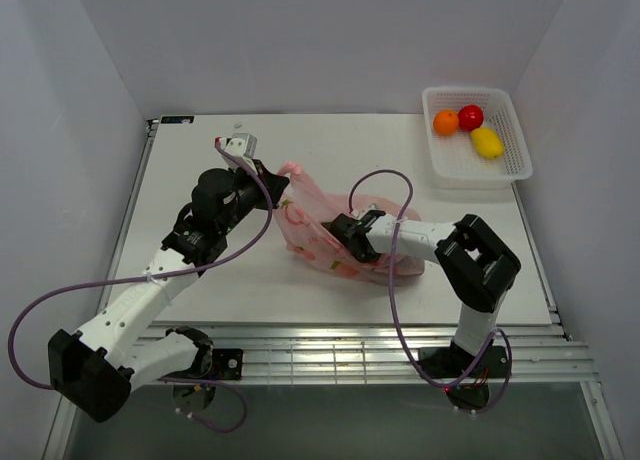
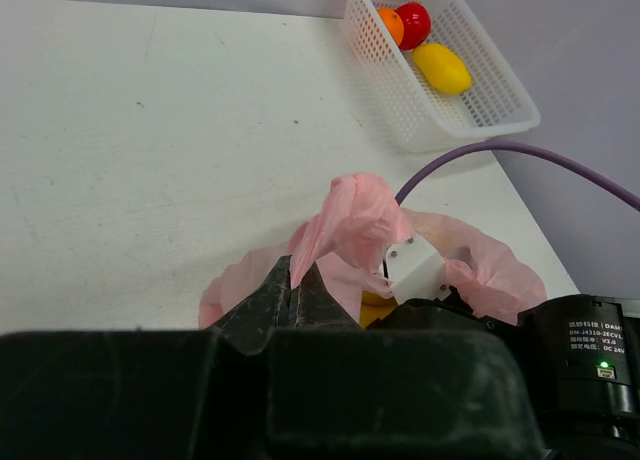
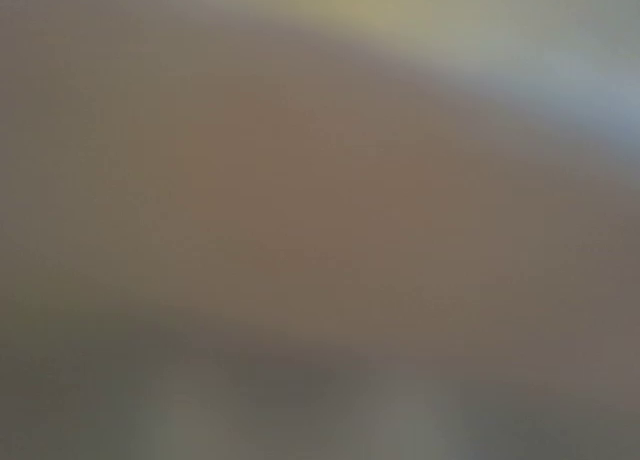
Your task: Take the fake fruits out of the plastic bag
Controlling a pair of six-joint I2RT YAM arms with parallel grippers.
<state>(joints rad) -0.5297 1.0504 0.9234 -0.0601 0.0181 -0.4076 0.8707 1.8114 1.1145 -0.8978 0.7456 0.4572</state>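
Note:
The pink plastic bag (image 1: 308, 225) lies crumpled mid-table. My left gripper (image 1: 277, 187) is shut on its upper edge, and the pink film (image 2: 350, 215) rises pinched between the black fingertips (image 2: 275, 290). My right gripper (image 1: 335, 242) reaches into the bag's mouth from the right with its fingers hidden by the plastic; its wrist view is only a brown blur. Beside its white body (image 2: 415, 270), a yellow fruit (image 2: 375, 308) shows inside the bag. An orange fruit (image 1: 445, 122), a red fruit (image 1: 470, 117) and a yellow fruit (image 1: 487, 142) lie in the white basket (image 1: 512, 165).
The white lattice basket (image 2: 440, 130) stands at the table's far right corner. A purple cable (image 1: 385, 195) loops over the bag from the right arm. White walls close in the table on both sides and at the back.

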